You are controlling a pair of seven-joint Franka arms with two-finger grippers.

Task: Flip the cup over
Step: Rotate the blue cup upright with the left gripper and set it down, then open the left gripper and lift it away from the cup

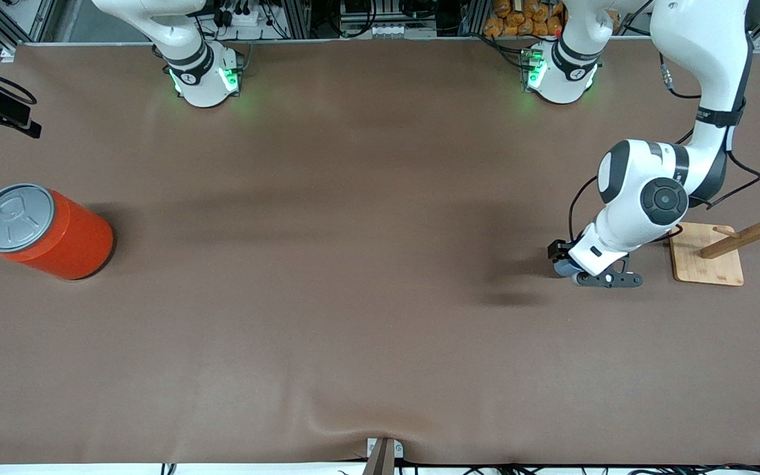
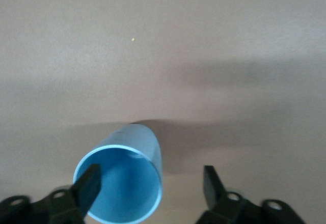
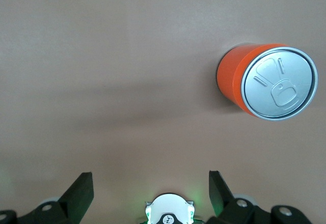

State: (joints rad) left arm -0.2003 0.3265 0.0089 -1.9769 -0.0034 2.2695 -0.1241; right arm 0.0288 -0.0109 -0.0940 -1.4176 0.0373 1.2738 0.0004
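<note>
The light-blue cup (image 2: 122, 183) stands on the brown table with its mouth up, and the darker blue inside shows. My left gripper (image 2: 151, 178) is open above it. One finger (image 2: 89, 183) is over the cup's rim and the other finger (image 2: 213, 180) stands well apart from it. In the front view the left gripper (image 1: 574, 270) is low over the table near the left arm's end, and only a sliver of the cup (image 1: 561, 268) shows under it. My right gripper (image 3: 150, 188) is open and empty, high up, at the left edge of the front view.
A large orange can with a grey lid (image 1: 43, 231) stands at the right arm's end of the table. A wooden rack (image 1: 753, 232) on a bamboo base (image 1: 706, 264) stands close beside the left gripper, toward the left arm's end.
</note>
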